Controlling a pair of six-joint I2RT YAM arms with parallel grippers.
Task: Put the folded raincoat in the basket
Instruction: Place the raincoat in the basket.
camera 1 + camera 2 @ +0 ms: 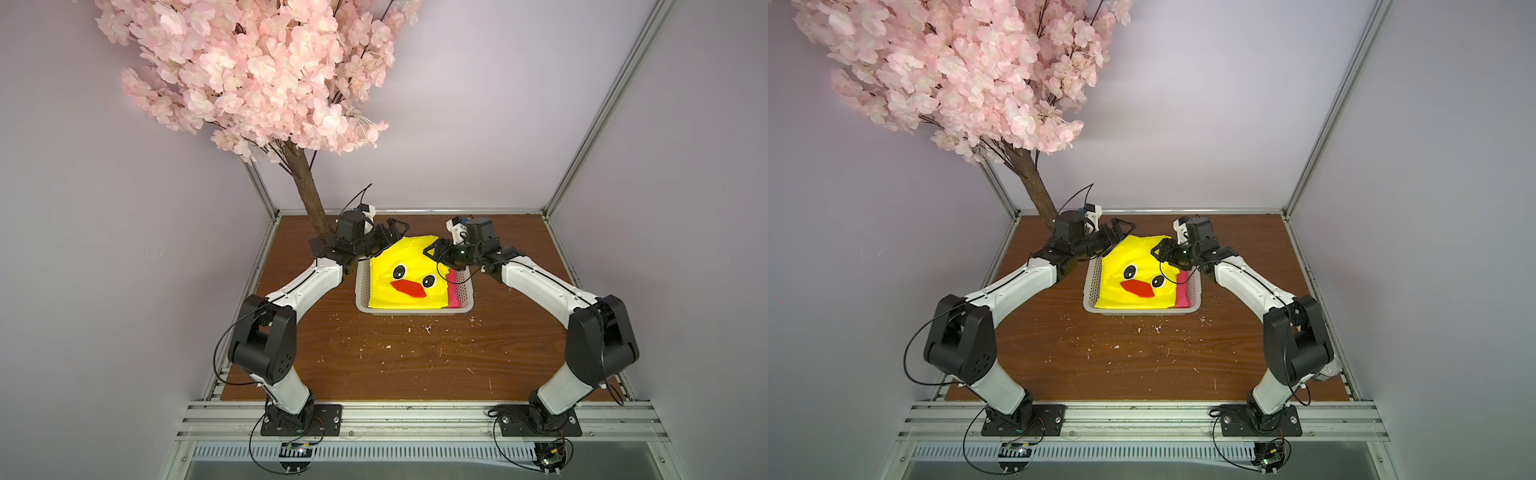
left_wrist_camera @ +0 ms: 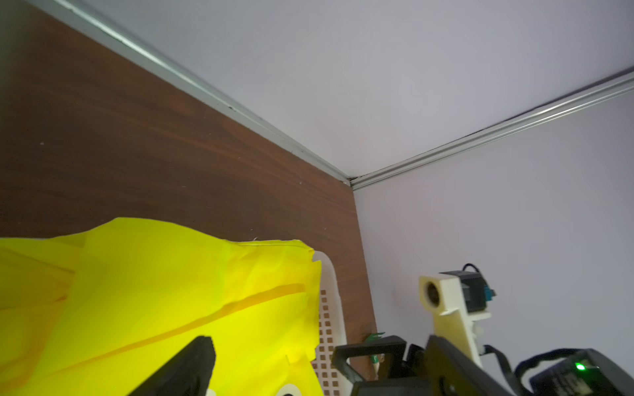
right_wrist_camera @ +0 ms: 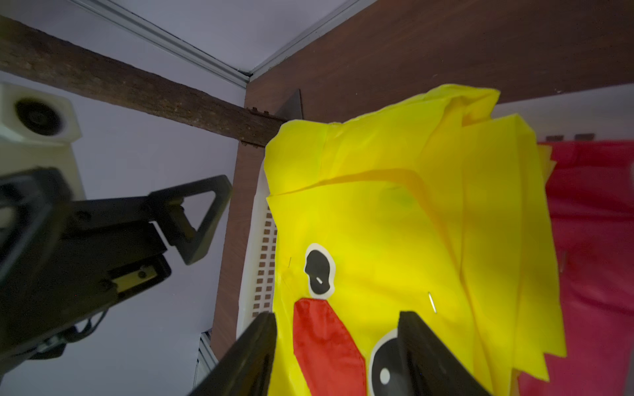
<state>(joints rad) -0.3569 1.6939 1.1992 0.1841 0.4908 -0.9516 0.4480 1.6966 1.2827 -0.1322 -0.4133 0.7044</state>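
Wooden surface (image 1: 415, 353): yellow duck-face raincoat (image 1: 399, 274) overhung far rim of white perforated basket (image 1: 362, 286); left pincer (image 1: 395, 232) wide, right pincer (image 1: 436, 249) part-open, empty; retreat could snag fabric.

Pale lilac-grey walls (image 1: 478, 104) close the cell on three sides under soft, even light; an aluminium frame rail (image 1: 603, 108) climbs the corner to the right of the pink blossom tree (image 1: 257, 75). The tree's rough brown trunk (image 1: 307, 191) rises at the far left corner of a dark wood-grain board (image 1: 415, 357), scratched and strewn with white flecks (image 1: 428, 330) forward of the trunk. Farthest forward from the tree, ribbed aluminium rails (image 1: 415, 415) edge the board, then a slotted white strip (image 1: 415, 451).
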